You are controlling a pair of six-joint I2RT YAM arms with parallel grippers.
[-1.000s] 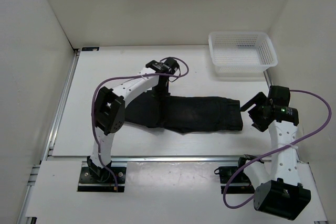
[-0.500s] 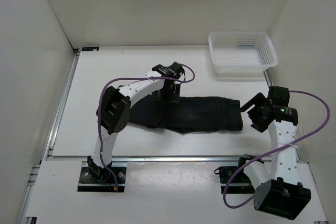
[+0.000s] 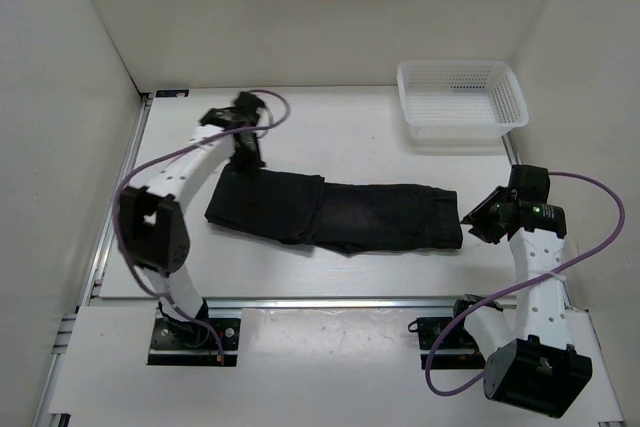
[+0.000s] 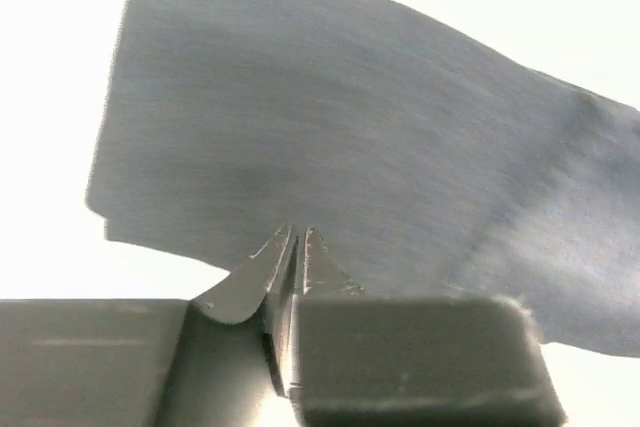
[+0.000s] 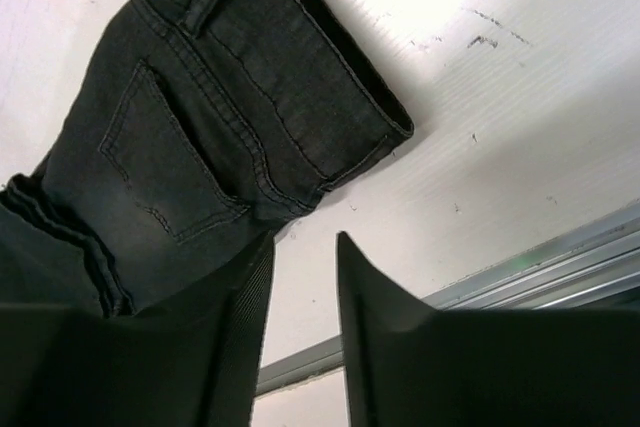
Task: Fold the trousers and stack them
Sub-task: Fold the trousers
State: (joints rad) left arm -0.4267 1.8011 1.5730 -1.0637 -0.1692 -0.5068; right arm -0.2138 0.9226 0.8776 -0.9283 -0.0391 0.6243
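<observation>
Trousers lie as a long folded band across the middle of the table, waistband toward its right edge; cloth judged soft, light and limp, best taken at hem or waistband corners; left gripper pressed together at the far-left corner, pinch on fabric cannot be told; right gripper part-spread, empty, beside the waistband; only the right wrist view shows the back pocket.

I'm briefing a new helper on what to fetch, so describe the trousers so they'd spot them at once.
Start at the white table. Across its middle lies a long, flat, folded strip of cloth, the trousers, with the pocket end to the right. They are the only black soft thing there; the white mesh basket stands apart at the far right corner.
</observation>
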